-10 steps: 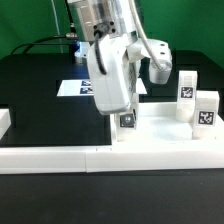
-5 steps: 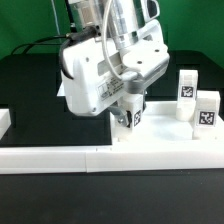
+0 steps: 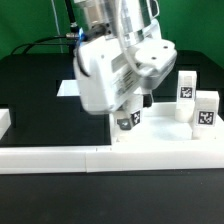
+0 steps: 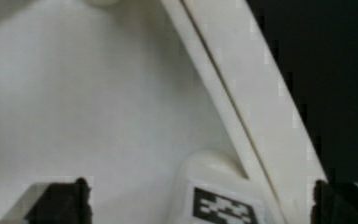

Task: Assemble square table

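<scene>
Table (image 3: 30,85): black surface, filling the exterior view from 9 o'clock through centre.

Robot arm (image 3: 110,75): white Franka body with a tilted wrist, occupying the centre of the exterior view and hiding most of what lies behind it.

Border bars (image 3: 60,158): long white bars running across the 6 o'clock edge of the exterior view; a short white end piece stands at 9 o'clock.

Square tabletop (image 3: 165,135): white slab with a raised rim, lying flat on the table at 4 o'clock of the exterior view, just behind the border bars. In the wrist view its pale face (image 4: 87,110) fills most of the picture, the rim running diagonally against the black table.

Leg blocks: two small white tagged blocks stand upright at 3 o'clock of the exterior view, one (image 3: 186,93) farther back, one (image 3: 206,110) nearer, close beside each other.

Gripper (image 3: 127,120): low over the tabletop near its edge. A tagged white leg block (image 3: 126,122) sits at its tip, apparently between the fingers; in the wrist view the dark fingertips (image 4: 60,200) flank the tag (image 4: 226,207). The grip is not closed on it.
</scene>
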Controlling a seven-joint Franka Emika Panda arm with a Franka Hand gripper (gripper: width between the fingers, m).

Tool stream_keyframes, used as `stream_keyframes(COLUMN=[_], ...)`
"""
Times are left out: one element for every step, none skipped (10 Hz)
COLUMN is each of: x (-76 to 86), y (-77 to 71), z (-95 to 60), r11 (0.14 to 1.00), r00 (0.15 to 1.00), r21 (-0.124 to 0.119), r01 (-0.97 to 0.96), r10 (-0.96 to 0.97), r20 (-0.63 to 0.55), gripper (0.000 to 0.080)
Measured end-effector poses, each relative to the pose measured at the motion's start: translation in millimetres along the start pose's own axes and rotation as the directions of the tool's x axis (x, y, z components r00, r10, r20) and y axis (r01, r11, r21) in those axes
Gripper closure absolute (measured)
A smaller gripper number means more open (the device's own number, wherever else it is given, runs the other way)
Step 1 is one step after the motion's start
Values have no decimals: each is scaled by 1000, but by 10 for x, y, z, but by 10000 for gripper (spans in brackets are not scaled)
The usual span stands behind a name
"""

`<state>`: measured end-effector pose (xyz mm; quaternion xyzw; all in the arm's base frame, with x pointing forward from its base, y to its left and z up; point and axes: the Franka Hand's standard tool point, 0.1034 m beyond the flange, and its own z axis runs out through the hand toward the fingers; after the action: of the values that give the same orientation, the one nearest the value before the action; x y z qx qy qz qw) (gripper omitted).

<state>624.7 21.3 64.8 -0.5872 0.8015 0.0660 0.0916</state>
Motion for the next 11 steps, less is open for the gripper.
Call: stream_keyframes(x=[0, 12, 15, 19, 25, 87, 116, 97, 108, 109, 108], y=[24, 22, 23, 23, 22, 23, -21, -22, -15, -15, -15], z=[2, 10, 12, 13, 14, -2, -47, -47, -40, -40, -40], r11=[970, 958, 945, 905, 888, 759, 578, 529, 542, 557, 566], r00=[970, 958, 945, 905, 888, 760, 580, 530, 543, 559, 568], r21=[-1, -2, -3, -4, -5, -44, -86, -93, -93, -93, -93], r01=[242, 287, 327, 425, 460, 649, 811, 844, 835, 825, 819], r10=[-242, -287, -327, -425, -460, -650, -815, -848, -839, -829, -823], r20=[-6, -6, -7, -7, -7, -8, -9, -10, -10, -12, -13], gripper=[157, 152, 152, 150, 150, 150, 150, 150, 150, 245, 245])
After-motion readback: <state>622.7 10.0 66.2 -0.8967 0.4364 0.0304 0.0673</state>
